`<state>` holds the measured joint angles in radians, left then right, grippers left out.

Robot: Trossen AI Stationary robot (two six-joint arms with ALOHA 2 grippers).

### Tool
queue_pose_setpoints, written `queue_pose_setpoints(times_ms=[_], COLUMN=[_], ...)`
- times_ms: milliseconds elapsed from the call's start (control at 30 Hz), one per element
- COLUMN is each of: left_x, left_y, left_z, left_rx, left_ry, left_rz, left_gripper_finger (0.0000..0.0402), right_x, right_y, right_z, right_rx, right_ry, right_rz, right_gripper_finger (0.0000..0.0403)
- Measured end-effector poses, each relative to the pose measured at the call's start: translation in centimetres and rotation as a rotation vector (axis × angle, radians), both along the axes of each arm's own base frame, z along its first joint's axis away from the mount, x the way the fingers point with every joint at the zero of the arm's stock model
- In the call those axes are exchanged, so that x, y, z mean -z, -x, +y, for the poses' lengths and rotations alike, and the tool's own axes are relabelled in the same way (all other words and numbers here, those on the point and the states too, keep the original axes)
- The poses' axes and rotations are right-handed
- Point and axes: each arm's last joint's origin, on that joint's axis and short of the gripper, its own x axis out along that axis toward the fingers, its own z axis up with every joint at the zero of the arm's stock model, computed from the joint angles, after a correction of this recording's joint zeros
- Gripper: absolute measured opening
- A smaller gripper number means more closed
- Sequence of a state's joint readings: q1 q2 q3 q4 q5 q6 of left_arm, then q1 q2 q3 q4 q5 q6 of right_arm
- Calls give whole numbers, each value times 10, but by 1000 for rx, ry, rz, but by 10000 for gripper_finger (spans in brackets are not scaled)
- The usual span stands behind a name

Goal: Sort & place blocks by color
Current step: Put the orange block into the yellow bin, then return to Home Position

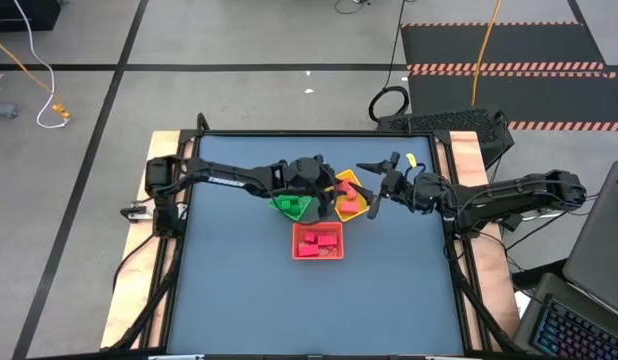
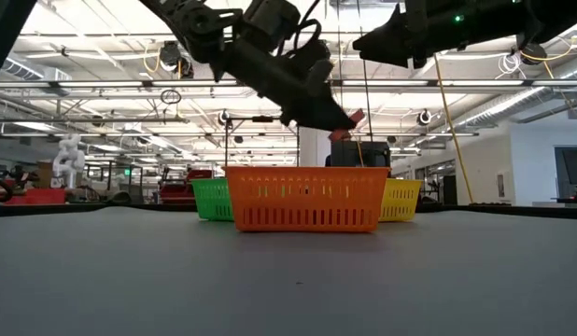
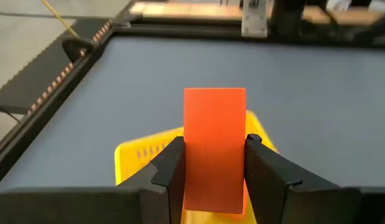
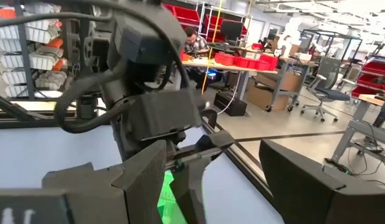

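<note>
A dark blue-grey table (image 1: 249, 290) is seen from above, with two dark robot arms reaching toward three small mesh-sided trays grouped near its middle. Going left to right, the left arm stretches in from the left edge, and its left gripper (image 3: 212, 163) hangs above the trays, jaws clenched on an upright salmon-orange block (image 3: 214, 146) directly over the yellow tray (image 3: 137, 155). Beneath that arm sits the green tray (image 1: 287, 206), holding a green piece. Just in front of it, nearer the table's front edge, lies the red tray (image 1: 318, 241) with several red blocks (image 1: 311, 244) inside. The yellow tray sits to the right, touching the others, with salmon-orange pieces in it. Farther right, the right gripper (image 1: 382, 183) hovers in the air beside the yellow tray, jaws spread apart and grasping nothing.
</note>
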<state>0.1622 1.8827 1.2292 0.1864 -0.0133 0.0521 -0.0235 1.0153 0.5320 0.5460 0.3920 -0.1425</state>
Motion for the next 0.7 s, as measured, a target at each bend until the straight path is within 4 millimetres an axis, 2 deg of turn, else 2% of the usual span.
queue_pose_setpoints(times_ms=[133,333,467,700], left_x=[-4,5,15,3], left_y=[-12,-24,-26,-22], left_z=[-2,-6,-7,-8], left_rx=[-13,-28,-26,-32], left_ry=[3,12,20,30], left_rz=[-28,-15,21,12], left_gripper_finger=[131,203,235,244], right_x=[0,1,1,0], right_y=[0,0,0,0], right_z=[-1,-1,-1,-1], right_rx=[3,2,2,2], right_ry=[-1,0,-1,-3], right_rz=[4,5,5,4], right_gripper_finger=[254,254,254,254])
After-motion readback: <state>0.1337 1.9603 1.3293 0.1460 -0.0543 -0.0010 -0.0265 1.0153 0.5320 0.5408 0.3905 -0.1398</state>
